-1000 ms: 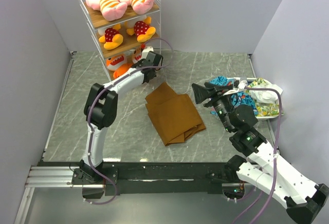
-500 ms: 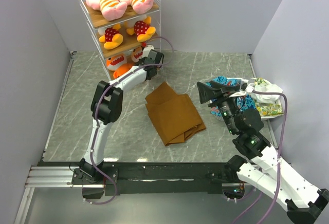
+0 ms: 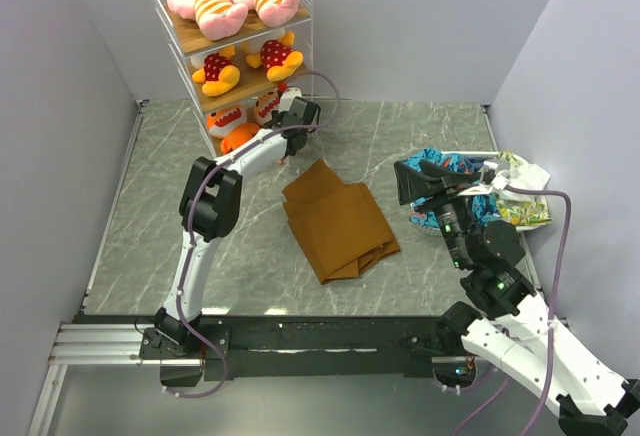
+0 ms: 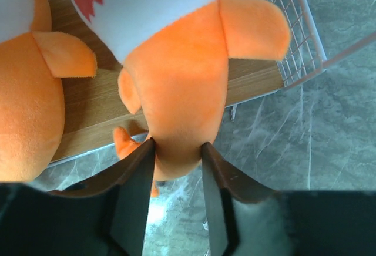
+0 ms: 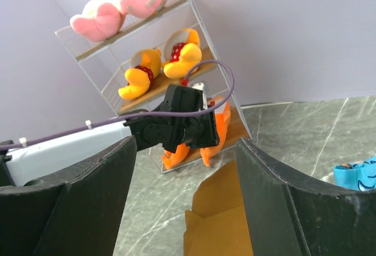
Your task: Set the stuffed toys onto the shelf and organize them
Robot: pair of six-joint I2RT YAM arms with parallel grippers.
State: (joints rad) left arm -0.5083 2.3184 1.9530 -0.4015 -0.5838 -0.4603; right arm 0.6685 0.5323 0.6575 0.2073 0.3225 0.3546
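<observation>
The shelf (image 3: 188, 40) stands at the back left. Two pink toys (image 3: 200, 1) lie on its top board and two yellow toys (image 3: 217, 71) on the middle board. Two orange sharks lie on the bottom board. My left gripper (image 3: 290, 116) is at that board's right end, opening around the tail of the second orange shark (image 4: 182, 91). Its body lies over the board (image 4: 88, 112) beside the first shark (image 4: 23, 103), and its tail sticks out past the edge. My right gripper (image 3: 415, 181) is open and empty, raised over the right side of the table.
A folded brown cloth (image 3: 338, 218) lies mid-table in front of the shelf. A colourful fabric pile (image 3: 480, 191) sits on a white tray at the right edge, just behind my right gripper. Grey walls close in the table on three sides.
My left gripper has pushed a little further toward the shelf's bottom board with the shark. My right gripper has drawn back to the right, toward the fabric pile.
</observation>
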